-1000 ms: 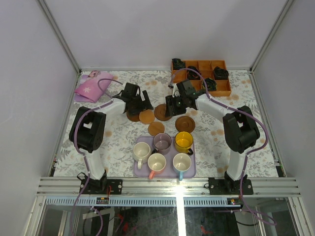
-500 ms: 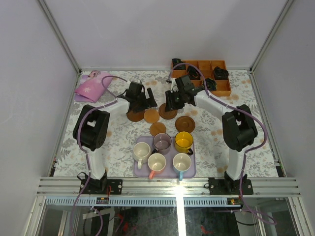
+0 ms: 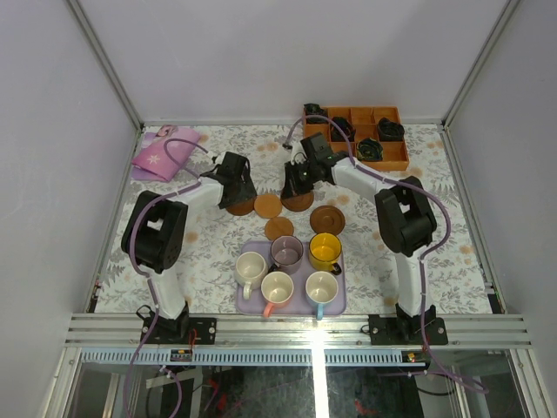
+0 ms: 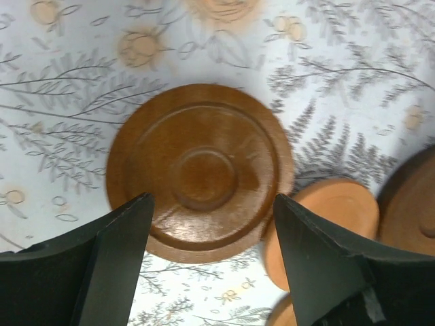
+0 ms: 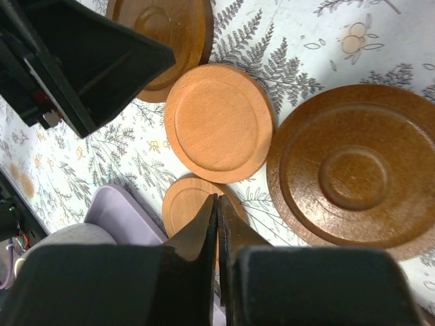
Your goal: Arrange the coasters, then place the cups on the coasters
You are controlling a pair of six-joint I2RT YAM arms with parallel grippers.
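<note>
Fern-printed tablecloth beneath round, ridged, glossy wooden coasters

1. Five round wooden coasters are laid flat mid-table: left dark coaster, tan coaster and middle dark coaster in a row; nearer tan coaster, right dark coaster
2. Nearer still, five cups are stood upright: cream cup, mauve cup, yellow cup; nearest, pink-handled cup, blue-handled cup

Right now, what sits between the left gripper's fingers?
A dark coaster, lying flat under the open left gripper; the left wrist view shows it.
</note>
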